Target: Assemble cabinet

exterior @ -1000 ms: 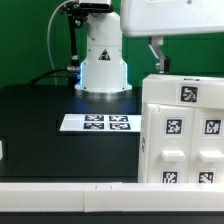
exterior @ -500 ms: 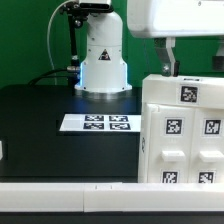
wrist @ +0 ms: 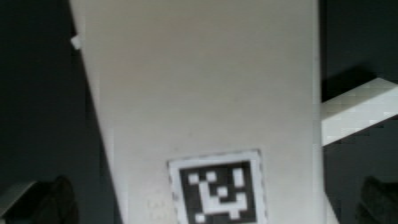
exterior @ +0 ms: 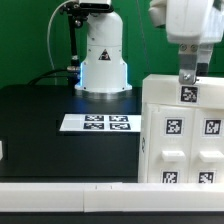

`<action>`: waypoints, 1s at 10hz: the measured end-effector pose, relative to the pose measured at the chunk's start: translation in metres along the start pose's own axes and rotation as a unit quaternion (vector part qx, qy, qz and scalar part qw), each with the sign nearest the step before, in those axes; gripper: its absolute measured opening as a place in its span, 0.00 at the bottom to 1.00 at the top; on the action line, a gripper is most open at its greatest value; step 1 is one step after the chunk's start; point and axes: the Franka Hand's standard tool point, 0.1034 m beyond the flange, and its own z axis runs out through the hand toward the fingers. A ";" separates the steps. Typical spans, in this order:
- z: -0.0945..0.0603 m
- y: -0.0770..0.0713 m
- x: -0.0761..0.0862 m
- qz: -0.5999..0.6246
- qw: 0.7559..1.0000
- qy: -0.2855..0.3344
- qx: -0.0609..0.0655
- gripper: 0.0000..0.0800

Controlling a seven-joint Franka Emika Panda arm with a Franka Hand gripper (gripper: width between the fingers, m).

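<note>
The exterior view takes in the whole scene. The black table [exterior: 45,125] fills the lower half, with a white ledge [exterior: 60,195] along its near edge. On the exterior view's right stands the cabinet [exterior: 180,135], a large white box frame that rises from the table near the front edge and runs out of the picture at the right. Its front shows stepped drawer-like blocks, each with a black-and-white tag [exterior: 171,127]. Behind the table sits the white domed robot base [exterior: 103,60]. In front of the base, close to the cabinet's left edge, the marker board [exterior: 96,123] lies flat on the table.

The gripper [exterior: 187,78] hangs from the white arm body at the top right, directly above the cabinet's top edge. One finger [exterior: 186,77] reaches down to that edge beside the topmost tag; whether it touches cannot be told, but the jaws are apart.

The wrist view shows none of this layout. It gives only a close white panel of the cabinet [wrist: 205,90], its long axis running along the picture's height, slightly tilted, with one tag [wrist: 219,188] near one end. Dark table flanks both long sides, and a second white edge [wrist: 361,108] shows beside the panel.
</note>
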 end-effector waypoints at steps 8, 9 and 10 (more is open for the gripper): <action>0.005 0.000 -0.002 0.162 0.987 -0.003 0.002 0.69; 0.005 0.000 -0.002 0.219 0.976 -0.002 0.001 0.69; 0.005 -0.001 -0.001 0.292 0.956 -0.001 -0.001 0.69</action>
